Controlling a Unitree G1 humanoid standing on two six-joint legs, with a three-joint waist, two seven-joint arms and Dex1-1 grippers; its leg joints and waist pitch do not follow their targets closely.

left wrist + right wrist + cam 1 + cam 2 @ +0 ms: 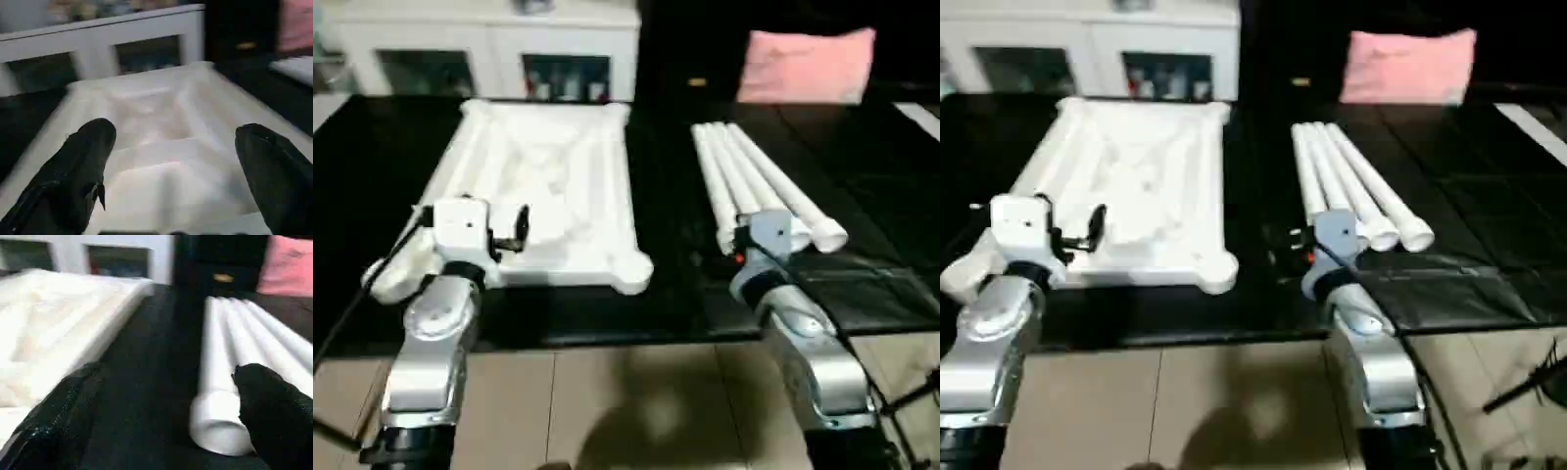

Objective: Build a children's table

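Tabletop [543,191] sits upside down on the black mat [666,294], left of centre in the head views, ribbed underside facing up and the round corner sockets sticking out at the corners. Four white legs [754,186] lie side by side on the mat to the right of it, well apart from the top, running from the upper middle of the frame down toward the lower right. Left gripper [171,161] hangs over the near edge of the tabletop with its two black fingers [73,171] spread wide apart, nothing between them, and you can see the white ribs through the gap. Right gripper [161,411] is just in front of the near ends of the legs, also spread wide with nothing held; one finger [274,416] is right next to the end of the nearest leg, but I can't tell if it actually touches. White cabinet [489,44] with glass doors runs along the top left, and a pink pillow [808,64] sits in the upper right. Beige tile floor [636,401] shows along the bottom.
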